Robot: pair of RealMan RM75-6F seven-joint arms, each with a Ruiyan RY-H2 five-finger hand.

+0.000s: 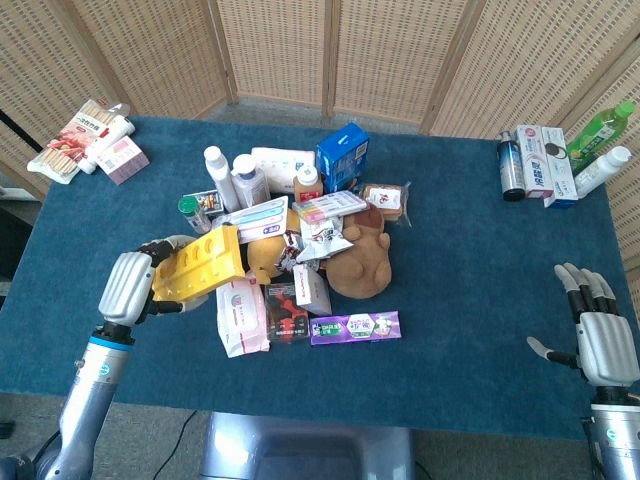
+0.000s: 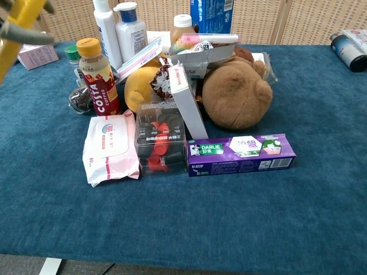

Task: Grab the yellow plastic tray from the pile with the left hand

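Head view showed the left hand clamped on the yellow plastic tray, fingers wrapped over its outer end, with the tray tilted and lifted just left of the brown plush toy's pile and apparently touching none of it. Judged the grab essentially done; only carrying it away remained. Right hand was well right of the plush toy, fingers apart, holding nothing.

so the tray sits left of the pile in the left hand, wipes pack and toothpaste box along the near edge, plush behind the box
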